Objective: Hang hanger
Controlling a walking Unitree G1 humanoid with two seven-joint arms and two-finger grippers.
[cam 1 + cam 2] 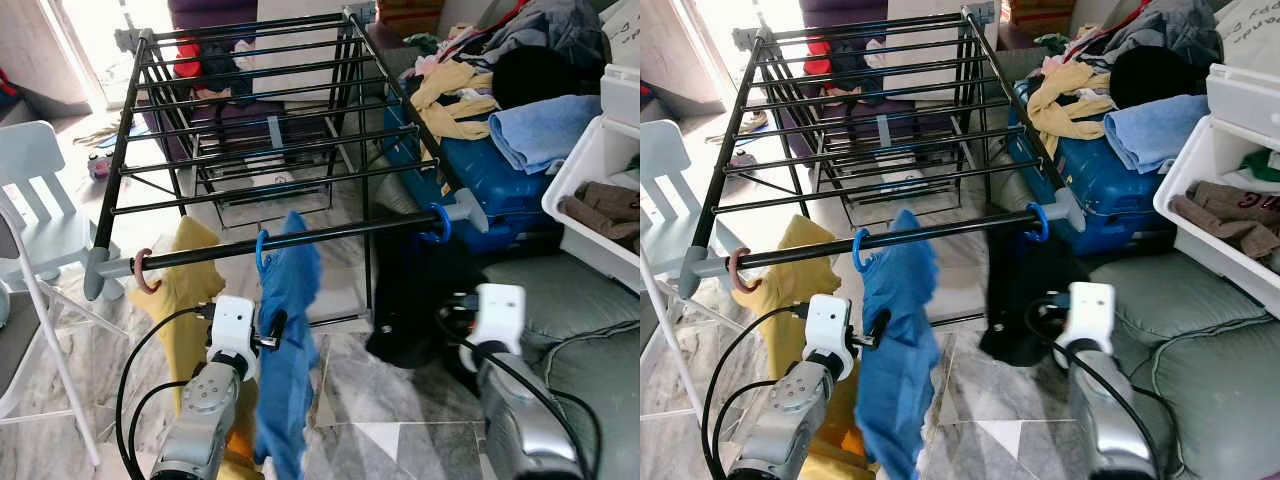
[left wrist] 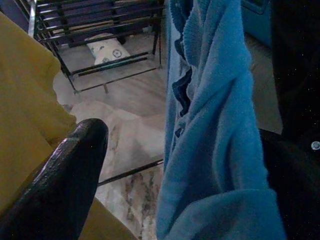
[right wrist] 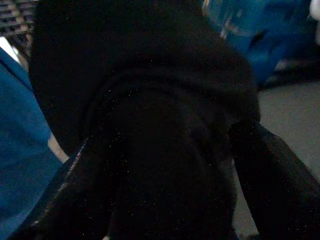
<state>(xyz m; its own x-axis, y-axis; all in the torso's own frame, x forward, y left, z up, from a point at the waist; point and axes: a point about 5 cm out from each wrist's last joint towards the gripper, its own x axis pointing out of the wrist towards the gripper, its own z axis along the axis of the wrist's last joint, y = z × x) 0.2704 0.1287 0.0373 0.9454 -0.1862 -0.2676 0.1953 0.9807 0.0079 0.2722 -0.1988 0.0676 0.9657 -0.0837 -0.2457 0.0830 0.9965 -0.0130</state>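
The drying rack [image 1: 250, 110] stands ahead of the robot, its near rail [image 1: 300, 240] running from 9 o'clock to 3 o'clock across the head views. Three hangers sit on that rail: a pink hook [image 1: 146, 272] at the 9 o'clock end carrying a yellow garment [image 1: 190, 290], a blue hook [image 1: 262, 250] near the middle carrying a blue garment [image 1: 290, 340], and a second blue hook [image 1: 438, 222] at the 3 o'clock end carrying a black garment [image 1: 415, 300].

The left gripper [image 1: 268, 335] is raised at about 7 o'clock, just beside the blue garment. In the left wrist view one finger [image 2: 60, 185] lies against yellow cloth with the blue garment opposite it; whether the fingers are spread or closed cannot be told from these views.

The right gripper [image 1: 1045, 305] is at about 5 o'clock, pressed into the black garment. In the right wrist view, which is very dark, two fingers [image 3: 270, 180] appear to flank a fold of black cloth, spread wide open and not gripping that garment.

Judgement: the hanging step looks essentially complete, since the black garment's hook is already over the rail. The next move calls for the open right fingers to draw back toward 6 o'clock without dragging the hook along or off the rail end. The left arm should withdraw clear of the blue garment.
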